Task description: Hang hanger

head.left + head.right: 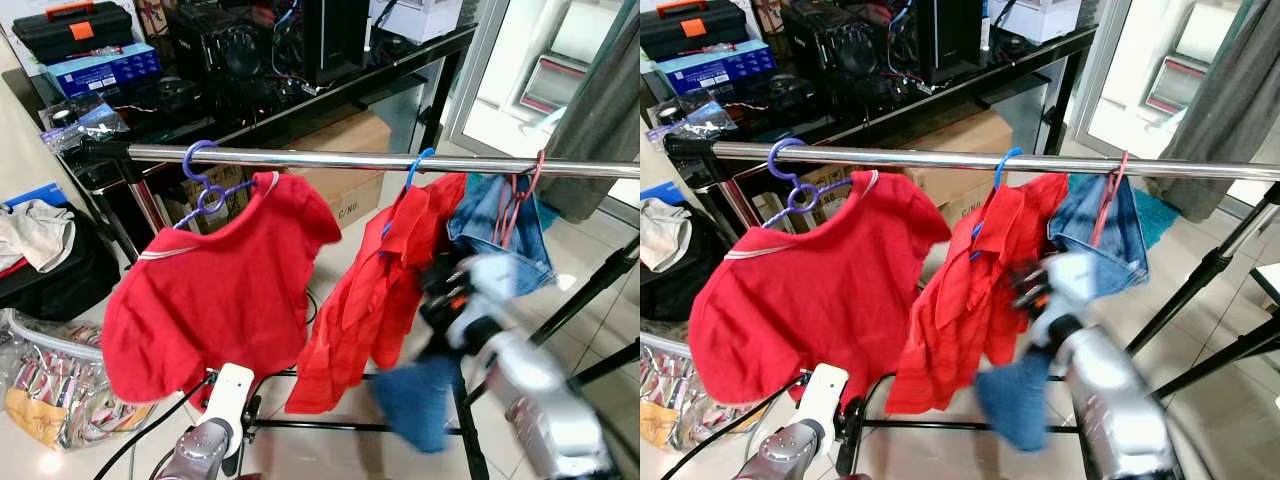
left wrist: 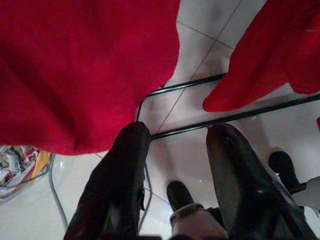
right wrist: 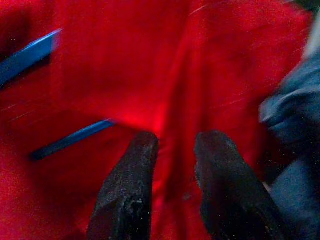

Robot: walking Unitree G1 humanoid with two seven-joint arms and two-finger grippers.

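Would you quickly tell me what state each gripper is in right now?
Left gripper: open, holding nothing, low beneath the red T-shirt.
Right gripper: open, empty, at the red shirt.

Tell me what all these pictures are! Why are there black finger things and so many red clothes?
A walking robot is hanging up laundry. Two pictures come from cameras in its head, looking down at a shiny metal rail. On the rail hang a red T-shirt on a purple hanger, a red shirt on a blue hanger, and a blue denim garment. The other two pictures come from cameras on its wrists. The black things are its grippers, like two-finger hands. The left gripper is open, below the T-shirt, holding nothing. The right gripper, blurry from moving, is up against the red shirt, fingers apart.
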